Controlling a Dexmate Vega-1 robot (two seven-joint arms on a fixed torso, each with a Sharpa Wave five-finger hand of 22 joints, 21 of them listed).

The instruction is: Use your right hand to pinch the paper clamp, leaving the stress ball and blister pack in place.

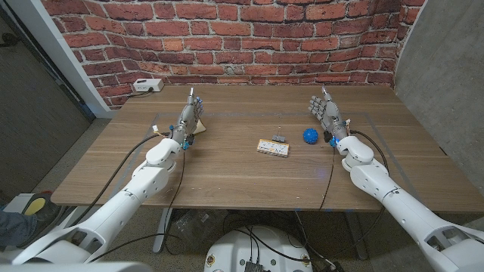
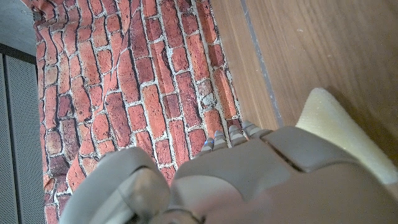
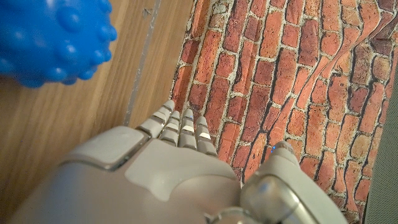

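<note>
A small dark paper clamp (image 1: 278,137) stands near the table's middle, just behind the blister pack (image 1: 273,148), a flat pale card. The blue knobbly stress ball (image 1: 309,136) lies to their right; it looms large and close in the right wrist view (image 3: 53,37). My right hand (image 1: 327,113) stands upright just right of the ball, fingers straight and apart, holding nothing, well short of the clamp. Its palm (image 3: 155,180) shows against the brick wall. My left hand (image 1: 189,119) stands open at the left, empty, its palm (image 2: 261,180) near a pale foam piece (image 2: 339,127).
A white power strip (image 1: 147,85) sits at the table's back left against the brick wall. Faint tape lines (image 1: 363,115) frame the work area. Bare wood lies between my hands and in front of the blister pack.
</note>
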